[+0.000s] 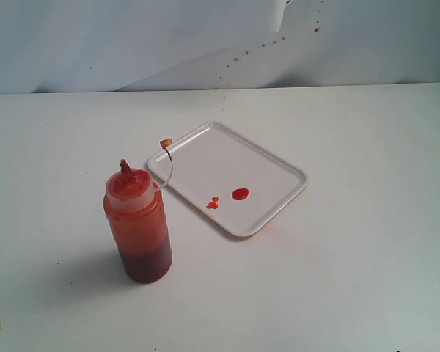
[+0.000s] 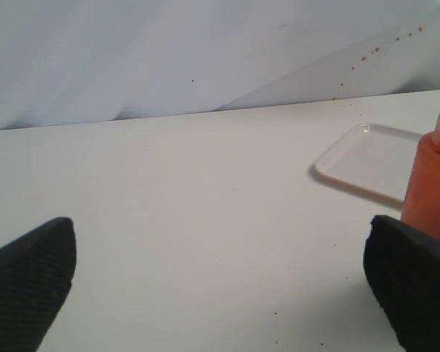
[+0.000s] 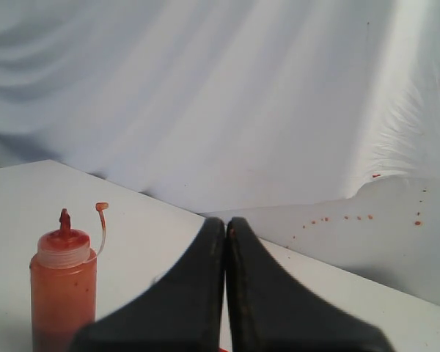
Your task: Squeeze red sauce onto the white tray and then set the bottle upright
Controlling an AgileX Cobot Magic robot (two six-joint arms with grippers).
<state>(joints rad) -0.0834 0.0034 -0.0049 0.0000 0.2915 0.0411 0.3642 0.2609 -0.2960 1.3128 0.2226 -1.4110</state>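
Observation:
The bottle (image 1: 138, 227) stands upright on the table, left of the white tray (image 1: 271, 165), its tethered tip cap (image 1: 166, 142) hanging off to the side. Red sauce (image 1: 240, 193) lies as a few small blobs on the tray. No arm shows in the exterior view. In the left wrist view my left gripper (image 2: 220, 282) is open, with bare table between its fingers (image 2: 29, 275); the bottle (image 2: 433, 191) stands just beyond one finger and the tray (image 2: 367, 161) behind it. My right gripper (image 3: 226, 226) is shut with nothing in it, and the bottle (image 3: 61, 290) stands off to one side.
A white cloth backdrop (image 1: 132, 44) hangs behind the table, flecked with small red spots (image 1: 268, 42). A faint red smear (image 1: 279, 231) marks the table beside the tray's near corner.

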